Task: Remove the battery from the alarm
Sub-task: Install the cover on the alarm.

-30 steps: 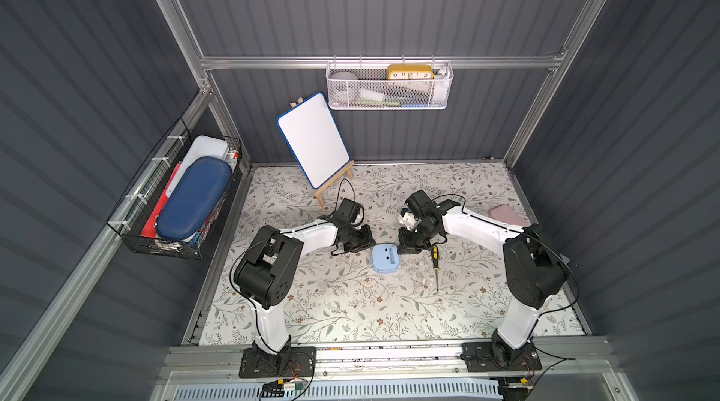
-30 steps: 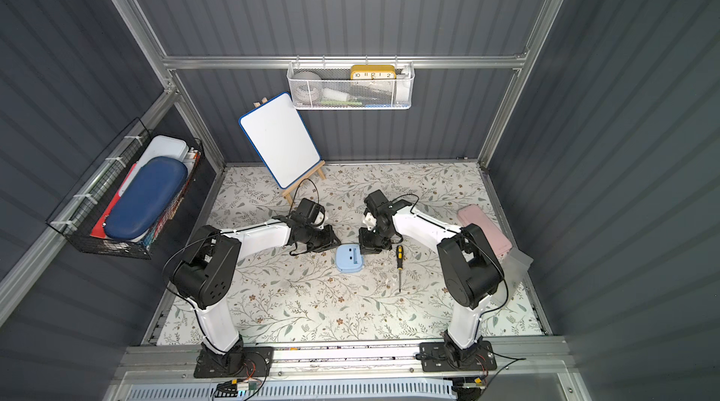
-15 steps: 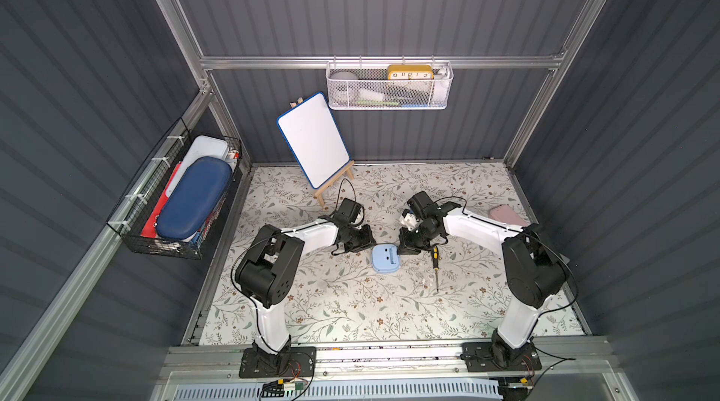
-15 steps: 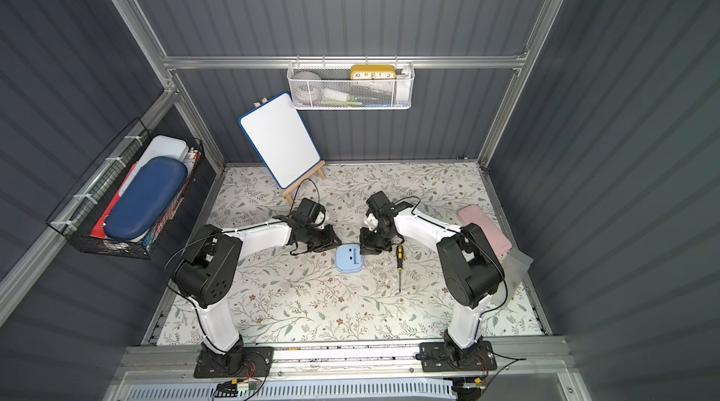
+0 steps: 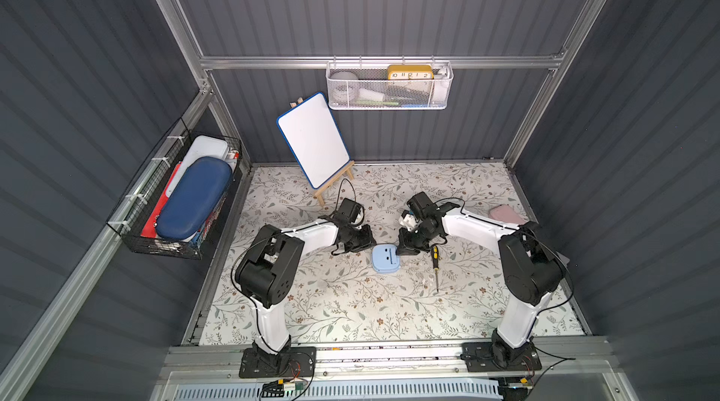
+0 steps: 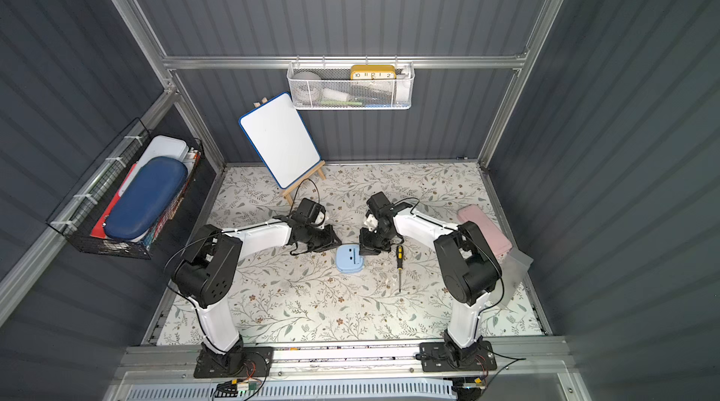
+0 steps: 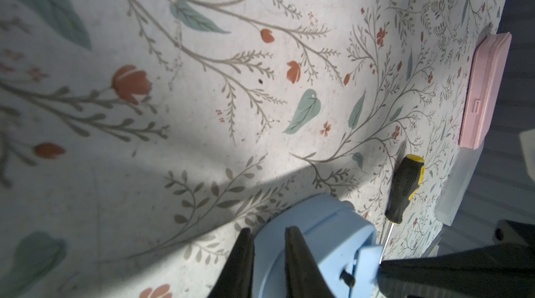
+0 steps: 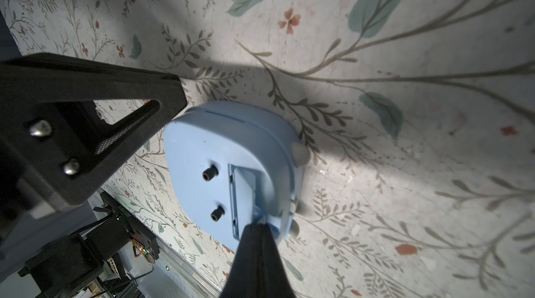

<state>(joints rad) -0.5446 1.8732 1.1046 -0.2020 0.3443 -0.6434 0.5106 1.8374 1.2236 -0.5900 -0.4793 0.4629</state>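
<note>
The alarm (image 5: pixel 385 259) (image 6: pixel 350 259) is a light-blue clock lying face down on the floral mat, its back with two black knobs (image 8: pixel 210 172) up. My left gripper (image 7: pixel 267 241) (image 5: pixel 368 245) is shut on the alarm's rim (image 7: pixel 269 253), one finger outside and one on the back. My right gripper (image 8: pixel 257 227) (image 5: pixel 405 251) is shut, its tips pressed at the end of the light-blue cover (image 8: pixel 243 195), which sits slightly ajar in its recess. The battery is hidden.
A black-and-yellow screwdriver (image 5: pixel 434 259) (image 7: pixel 405 189) lies just right of the alarm. A pink case (image 6: pixel 483 231) and a clear box (image 7: pixel 457 189) lie at the mat's right edge. A whiteboard on an easel (image 5: pixel 313 140) stands at the back left.
</note>
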